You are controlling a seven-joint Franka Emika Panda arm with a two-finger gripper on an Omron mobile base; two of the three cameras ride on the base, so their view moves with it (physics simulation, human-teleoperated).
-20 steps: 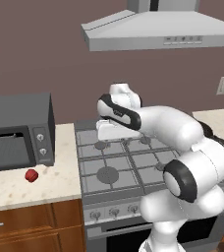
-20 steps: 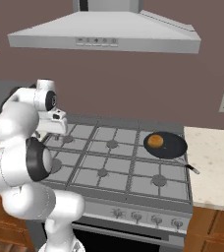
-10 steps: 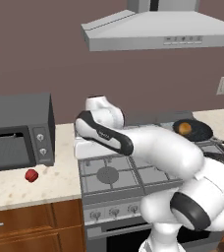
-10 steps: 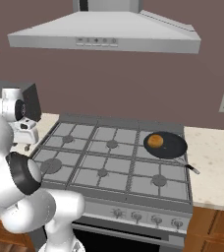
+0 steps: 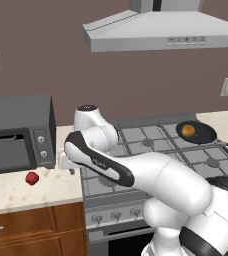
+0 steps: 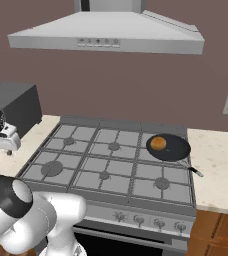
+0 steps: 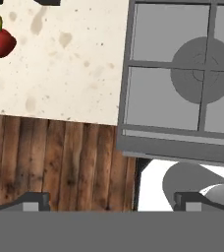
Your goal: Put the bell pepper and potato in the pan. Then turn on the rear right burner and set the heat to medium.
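The pincer [image 7: 111,202] was held with its fingertips wide apart and nothing between them, above the desk [image 5: 46,187] edge just left of the stove [image 6: 111,165]. The bell pepper [image 5: 32,178] was seen lying on the desk before the microwave [image 5: 18,132], at about nine o'clock from the pincer in the left base view and at ten o'clock in the hand view. The potato [image 6: 158,143] was seated inside the pan [image 6: 178,150], on the rear right burner.
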